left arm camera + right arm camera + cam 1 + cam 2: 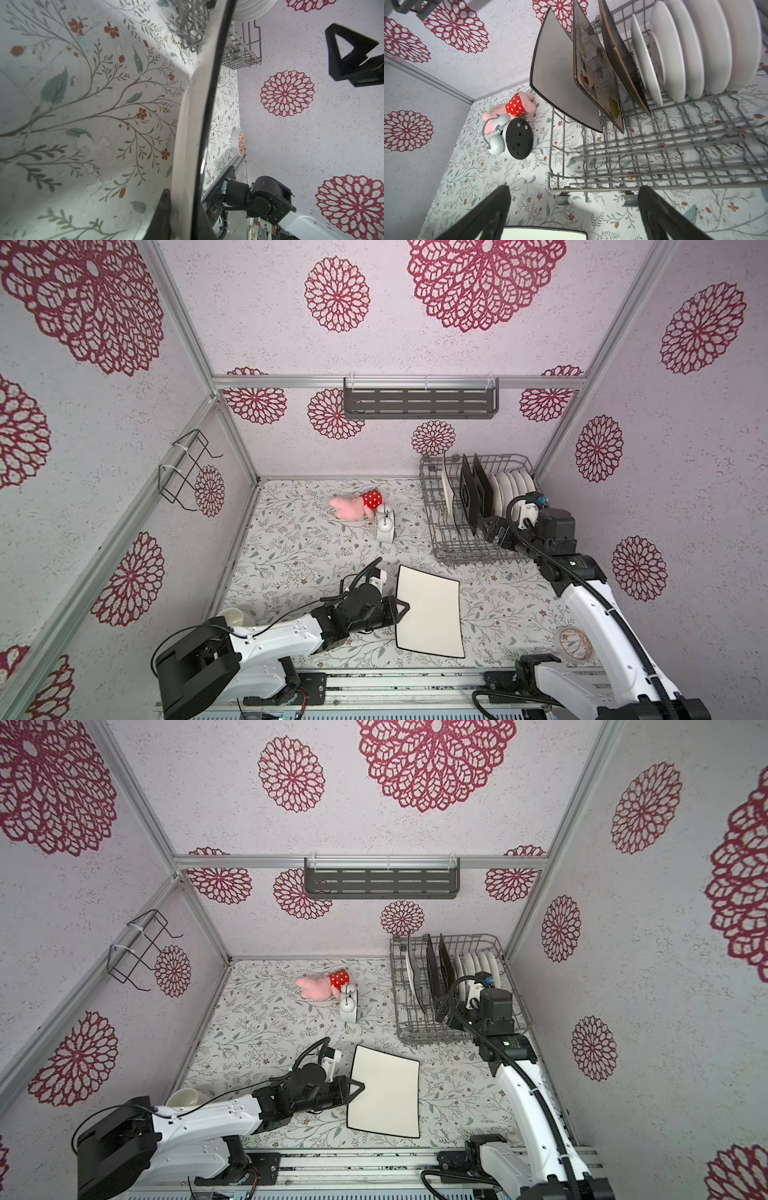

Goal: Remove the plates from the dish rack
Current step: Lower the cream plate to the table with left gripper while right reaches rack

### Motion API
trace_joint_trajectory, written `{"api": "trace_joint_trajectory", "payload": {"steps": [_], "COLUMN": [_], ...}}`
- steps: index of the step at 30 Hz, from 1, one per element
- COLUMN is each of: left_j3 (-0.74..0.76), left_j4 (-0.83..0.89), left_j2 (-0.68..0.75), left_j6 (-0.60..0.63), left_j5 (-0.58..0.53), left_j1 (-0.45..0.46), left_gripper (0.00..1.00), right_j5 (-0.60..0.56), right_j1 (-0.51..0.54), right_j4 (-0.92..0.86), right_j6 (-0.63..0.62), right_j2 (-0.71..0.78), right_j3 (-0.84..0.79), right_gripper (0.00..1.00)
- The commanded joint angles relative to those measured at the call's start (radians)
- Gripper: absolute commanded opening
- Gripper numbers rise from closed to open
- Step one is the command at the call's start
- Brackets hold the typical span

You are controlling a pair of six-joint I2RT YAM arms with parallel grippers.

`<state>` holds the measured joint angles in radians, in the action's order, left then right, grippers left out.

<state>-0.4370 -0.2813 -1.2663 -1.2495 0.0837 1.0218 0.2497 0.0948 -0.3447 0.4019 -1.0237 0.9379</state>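
While the left hand (400, 608) is clamped narrow on the left edge of a large white black-rimmed plate (430, 611), in the lower centre of both top views, that plate lies over the flowered bench (291, 547), and the left wrist view shows its rim (187, 133) edge-on between the fingers. The right hand (492, 531) stands wide with nothing between its fingers (481, 216), poised at the near edge of the dish rack (465, 549) toward the right of both top views. In the rack, at the upper right of the bench against the back wall, plates stand on edge: a white black-rimmed one (560, 83) on the left, then a cream flowered square plate (596, 79), a dark square plate (620, 56), and a row of round white plates (691, 52) on the right. Left of the rack, near the middle of the bench, lie a pink plush toy (353, 506) and, touching it, a white alarm clock (385, 524).
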Motion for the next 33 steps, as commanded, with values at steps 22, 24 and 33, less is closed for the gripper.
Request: {"api": "trace_joint_trajectory", "payload": {"steps": [22,24,33], "left_j3": [-0.157,-0.149,-0.114], "left_j4": [-0.371,-0.382,-0.351], "left_j2": [-0.331,-0.351,-0.352], "left_j6": [-0.185,-0.201,-0.25], "left_j5": [-0.128,-0.123,-0.145], "left_j1": [0.112,0.115,0.118], "left_gripper": [0.0,0.0,0.08], "right_j5": [0.177,0.182,0.191], "right_j1": [-0.073,-0.076,-0.081], "right_j4": [0.113,0.107,0.09], "right_j6": [-0.045,-0.053,-0.091], "right_j2": [-0.003,-0.002,0.007], "right_j3": [-0.101,-0.1,-0.113], "right_gripper": [0.99,0.99,0.99]}}
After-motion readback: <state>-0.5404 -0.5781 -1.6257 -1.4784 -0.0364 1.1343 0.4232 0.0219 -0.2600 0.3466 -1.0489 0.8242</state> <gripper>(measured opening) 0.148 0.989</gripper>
